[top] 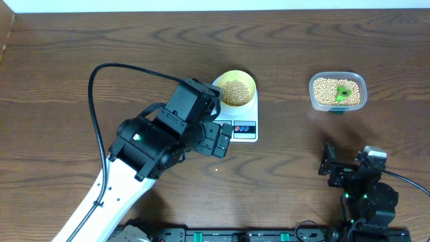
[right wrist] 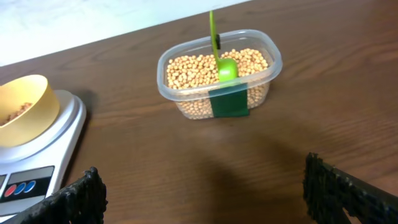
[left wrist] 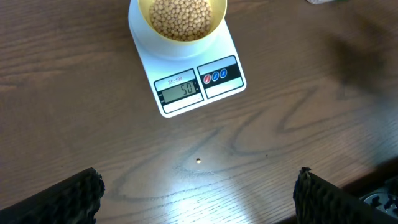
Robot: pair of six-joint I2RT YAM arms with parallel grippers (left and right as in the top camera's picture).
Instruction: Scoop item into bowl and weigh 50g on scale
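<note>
The pale yellow bowl stands on the white scale, filled with tan beans. The scale's display reads 50 in the left wrist view. My left gripper is open and empty, just in front of and left of the scale, above bare table. One loose bean lies on the table before it. My right gripper is open and empty near the front right. More beans fill a clear tub with a green scoop standing in it.
The left arm crosses the table's front left, its black cable arching behind. The clear tub bears a dark green label. The scale and bowl show at the left of the right wrist view.
</note>
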